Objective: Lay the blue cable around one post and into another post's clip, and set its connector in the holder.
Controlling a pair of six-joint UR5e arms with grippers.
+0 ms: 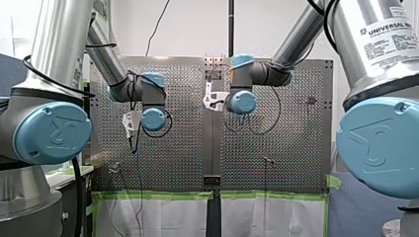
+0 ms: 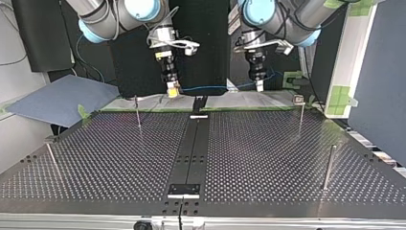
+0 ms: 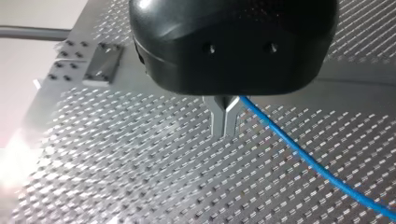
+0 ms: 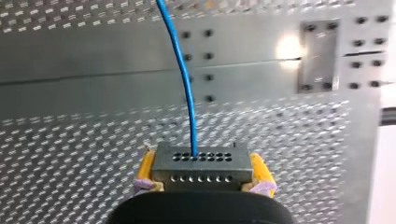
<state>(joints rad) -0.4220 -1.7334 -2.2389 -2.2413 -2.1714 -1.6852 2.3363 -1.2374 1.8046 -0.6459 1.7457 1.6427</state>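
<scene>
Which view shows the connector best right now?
The right wrist view: the connector sits close in my right arm's jaws, its hole rows and the blue cable leaving it plain. The top view shows it only as a small block at those jaws. The front view does not show it; the left wrist view shows only cable.

Robotics lab: two industrial arms (image 1: 49, 49) at perforated metal table (image 2: 268, 143), thin posts (image 2: 328, 167) standing upright, green tape (image 1: 163, 195) along edge, dark partition panels (image 2: 378, 96) around.

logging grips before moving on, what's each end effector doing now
left end effector: closed on the blue cable
right end effector: closed on the connector
</scene>
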